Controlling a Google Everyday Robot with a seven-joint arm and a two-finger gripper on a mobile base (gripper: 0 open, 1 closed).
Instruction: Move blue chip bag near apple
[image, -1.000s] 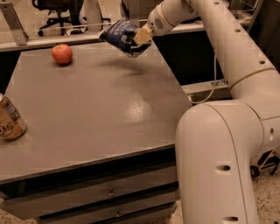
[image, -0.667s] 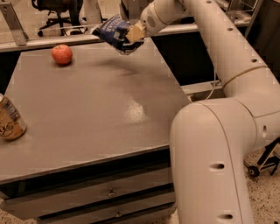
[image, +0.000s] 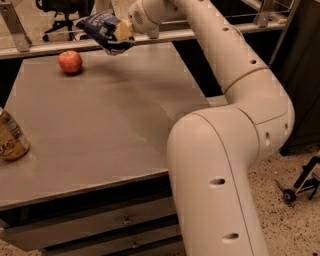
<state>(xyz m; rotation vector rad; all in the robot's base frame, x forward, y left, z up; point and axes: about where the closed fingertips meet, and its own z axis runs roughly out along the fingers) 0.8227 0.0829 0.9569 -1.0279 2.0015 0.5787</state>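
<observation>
The blue chip bag (image: 101, 28) is dark navy foil with white lettering. It hangs in the air above the far edge of the grey table (image: 95, 120). My gripper (image: 119, 36) is shut on the bag's right side and holds it clear of the tabletop. The red apple (image: 70, 62) sits on the table at the far left, a little to the left of and below the bag. The bag and the apple are apart.
A tan drink can (image: 11, 137) stands at the table's left edge. My white arm (image: 225, 150) fills the right half of the view. Drawers (image: 100, 225) run under the table front. A glass partition and an office chair (image: 62, 10) are behind.
My gripper has carried the blue chip bag to the left, closer to the apple. The apple and the can have stayed in place.
</observation>
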